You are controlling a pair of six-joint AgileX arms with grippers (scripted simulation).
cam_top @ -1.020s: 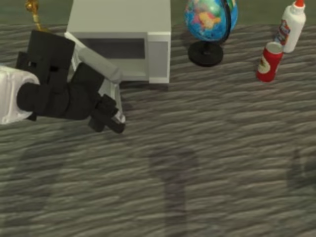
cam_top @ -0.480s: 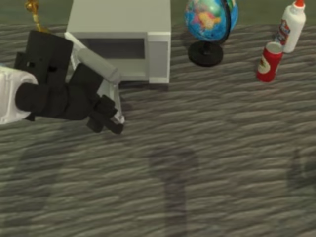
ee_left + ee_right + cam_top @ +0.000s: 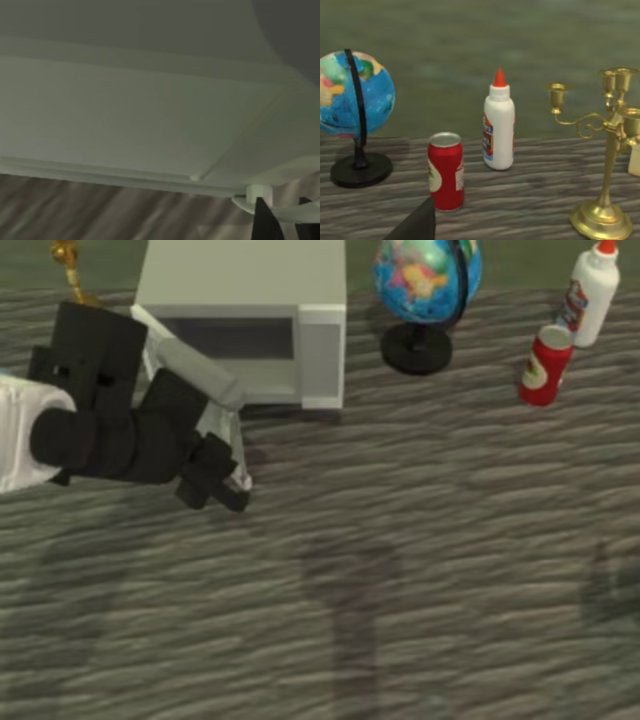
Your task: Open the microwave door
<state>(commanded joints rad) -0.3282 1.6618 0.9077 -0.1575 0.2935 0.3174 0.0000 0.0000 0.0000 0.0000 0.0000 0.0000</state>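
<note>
Microwave (image 3: 243,280): smooth matt off-white casing, plastic-like; door (image 3: 125,130) the same plain matt panel.
Table (image 3: 450,570): rough, streaked grey wood grain, matt.
Globe (image 3: 350,95): glossy, on black base.
Can (image 3: 445,171): red, shiny metal top.
Glue bottle (image 3: 498,125): smooth white plastic.
Candelabra (image 3: 607,145): polished brass-like metal.

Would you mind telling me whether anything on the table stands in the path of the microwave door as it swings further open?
Nothing visible does. The light grey windowed microwave door stands swung out from the off-white boxy microwave, with the left gripper at its outer edge. The table beyond it is bare; the globe stands right of the microwave.
</note>
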